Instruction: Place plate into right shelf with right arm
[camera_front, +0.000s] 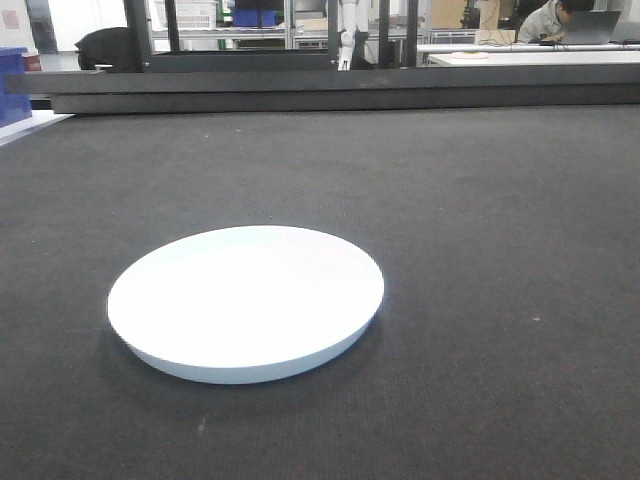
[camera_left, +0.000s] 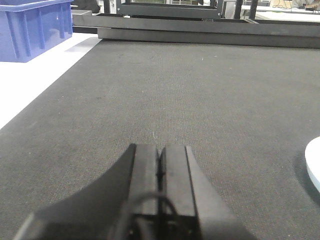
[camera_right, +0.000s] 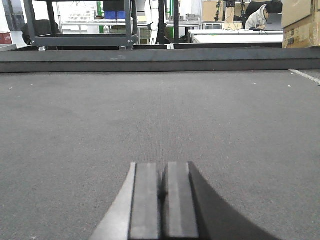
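The white round plate (camera_front: 246, 300) lies flat on the dark grey mat (camera_front: 480, 220) in the front view, a little left of centre and near the camera. Its rim (camera_left: 313, 165) shows at the right edge of the left wrist view. My left gripper (camera_left: 160, 148) rests low over the mat, shut with nothing between its fingers, well left of the plate. In its own view my right gripper (camera_right: 163, 165) is also shut and empty above bare mat, with no plate showing there. The right shelf is out of view.
A dark raised rail (camera_front: 330, 90) borders the mat's far edge. A blue plastic bin (camera_left: 32, 27) stands on a white surface (camera_left: 30, 80) beyond the mat's left side. Black-framed racks (camera_right: 80, 25), cardboard boxes (camera_right: 300, 22) and a seated person (camera_right: 260, 15) are in the background.
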